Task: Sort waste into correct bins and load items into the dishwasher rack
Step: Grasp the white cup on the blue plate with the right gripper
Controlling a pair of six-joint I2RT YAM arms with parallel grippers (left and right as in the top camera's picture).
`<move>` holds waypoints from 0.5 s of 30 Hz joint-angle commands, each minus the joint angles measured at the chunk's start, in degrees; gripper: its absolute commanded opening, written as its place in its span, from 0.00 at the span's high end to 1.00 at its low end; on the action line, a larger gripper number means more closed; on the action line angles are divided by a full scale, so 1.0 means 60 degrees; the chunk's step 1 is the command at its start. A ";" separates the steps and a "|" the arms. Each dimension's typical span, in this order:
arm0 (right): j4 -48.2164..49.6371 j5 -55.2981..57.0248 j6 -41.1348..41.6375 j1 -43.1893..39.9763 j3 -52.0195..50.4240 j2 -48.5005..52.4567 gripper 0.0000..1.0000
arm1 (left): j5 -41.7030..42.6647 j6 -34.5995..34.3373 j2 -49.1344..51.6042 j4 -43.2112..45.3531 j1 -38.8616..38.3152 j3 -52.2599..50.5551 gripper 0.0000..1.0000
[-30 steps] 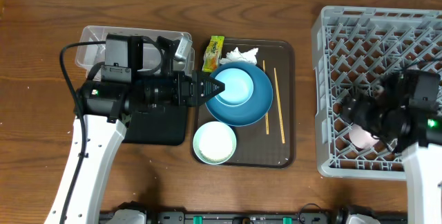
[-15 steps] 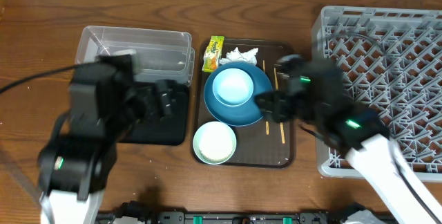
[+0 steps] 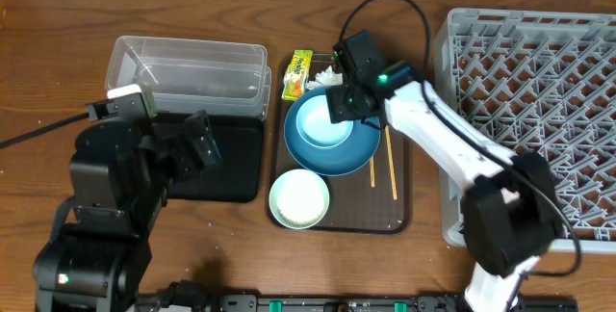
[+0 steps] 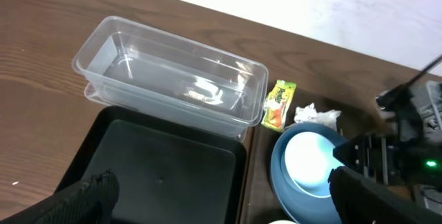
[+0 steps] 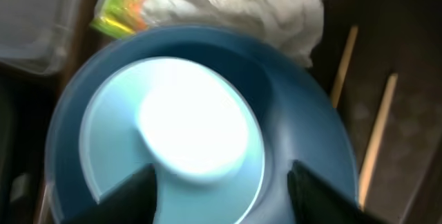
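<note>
The large blue bowl (image 3: 358, 148) sits on the brown tray with the small pale blue-white bowl (image 3: 323, 119) inside it. My right gripper (image 3: 343, 101) is open just above them. In the right wrist view its fingers (image 5: 221, 196) straddle the small bowl's (image 5: 193, 134) near rim. The yellow-green wrapper (image 3: 297, 73) and white tissue (image 3: 333, 75) lie at the tray's far end. Two chopsticks (image 3: 390, 148) lie right of the big bowl. The pale green-white bowl (image 3: 299, 198) is in front. My left gripper (image 4: 228, 203) is open and empty over the black tray (image 3: 231, 163). The pink cup is hidden.
The clear tub (image 3: 188, 69) stands behind the black tray. The grey dishwasher rack (image 3: 539, 91) fills the right side, and my right arm's base covers its near corner. The brown tray (image 3: 399, 211) lies between the bins and the rack.
My right arm has swung from the rack leftward to above the blue bowls. My left gripper has pulled back from the big bowl to over the black tray.
</note>
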 commanded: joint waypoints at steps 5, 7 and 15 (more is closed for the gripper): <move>-0.0619 -0.0189 0.0710 -0.0157 0.0200 0.0823 0.71 | -0.0240 -0.0015 0.0055 0.0000 0.0036 0.0084 0.01; -0.0794 -0.0186 0.1009 -0.0157 0.0197 0.0889 0.73 | -0.0240 -0.0015 0.0055 0.0000 0.0036 0.0084 0.01; -0.0878 -0.0120 0.1381 -0.0164 0.0131 0.0922 0.99 | -0.0240 -0.0011 0.0055 0.0000 0.0036 0.0084 0.01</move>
